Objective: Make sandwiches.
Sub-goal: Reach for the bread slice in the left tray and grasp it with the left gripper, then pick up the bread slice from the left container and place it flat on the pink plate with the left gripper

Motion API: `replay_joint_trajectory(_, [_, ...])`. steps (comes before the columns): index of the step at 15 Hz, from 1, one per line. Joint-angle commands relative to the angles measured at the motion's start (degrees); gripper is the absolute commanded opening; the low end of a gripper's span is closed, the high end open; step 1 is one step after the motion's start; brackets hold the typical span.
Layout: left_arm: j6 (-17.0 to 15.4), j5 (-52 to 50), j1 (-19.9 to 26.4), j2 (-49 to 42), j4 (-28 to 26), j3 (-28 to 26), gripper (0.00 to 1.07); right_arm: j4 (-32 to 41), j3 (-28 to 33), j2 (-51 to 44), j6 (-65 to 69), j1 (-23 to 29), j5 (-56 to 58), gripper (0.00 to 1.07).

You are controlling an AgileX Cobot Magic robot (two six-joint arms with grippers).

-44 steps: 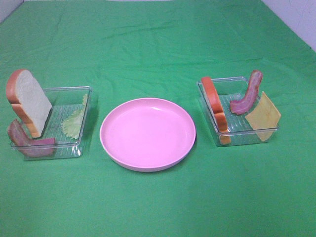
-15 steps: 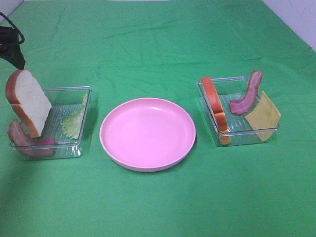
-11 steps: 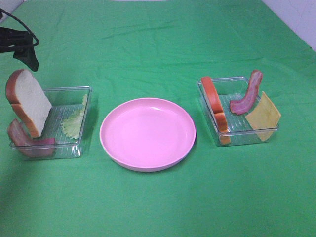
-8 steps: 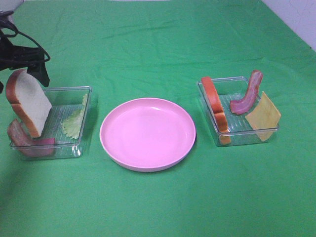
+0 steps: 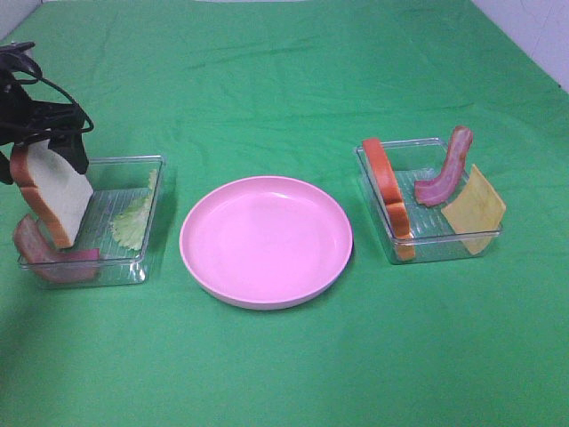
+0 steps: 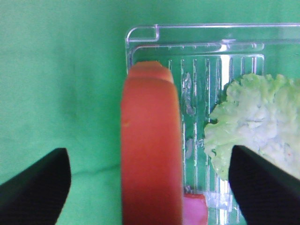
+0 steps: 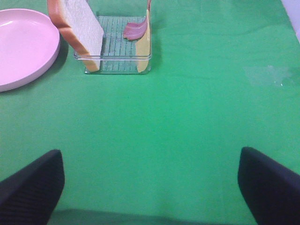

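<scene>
Left tool (image 6: 150,190) wide open, straddling upright bread (image 6: 151,145), gap each side, no grip. Lettuce (image 6: 253,131) just beside one finger; bacon (image 6: 194,208) mostly hidden by bread. Right tool (image 7: 150,187) wide open, empty, tray (image 7: 117,63) well ahead

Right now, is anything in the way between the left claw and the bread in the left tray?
Nothing visible. The left gripper hangs open around the bread slice, one finger on each side of its crust, with clear gaps. The lettuce lies aside in the tray.
</scene>
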Motion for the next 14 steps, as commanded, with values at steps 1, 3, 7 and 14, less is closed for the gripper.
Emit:
replay_joint_trajectory(1, [0.0, 0.6, -0.3, -0.1, -0.5, -0.3, 0.5, -0.1, 0.2, -1.9, -0.5, -0.4, -0.7, 0.97])
replay_joint_trajectory(3, [-0.3, -0.2, -0.3, -0.1, -0.5, -0.3, 0.28, -0.1, 0.2, -1.9, -0.5, -0.4, -0.7, 0.97])
replay_joint_trajectory(7, [-0.5, -0.1, -0.3, -0.4, -3.0, -0.4, 0.12, -0.1, 0.2, -1.9, -0.5, -0.4, -0.7, 0.97])
replay_joint_trajectory(14, [-0.5, 4.6, -0.3, -8.4, -5.6, -3.3, 0.12, -0.1, 0.2, -1.9, -0.5, -0.4, -0.7, 0.97])
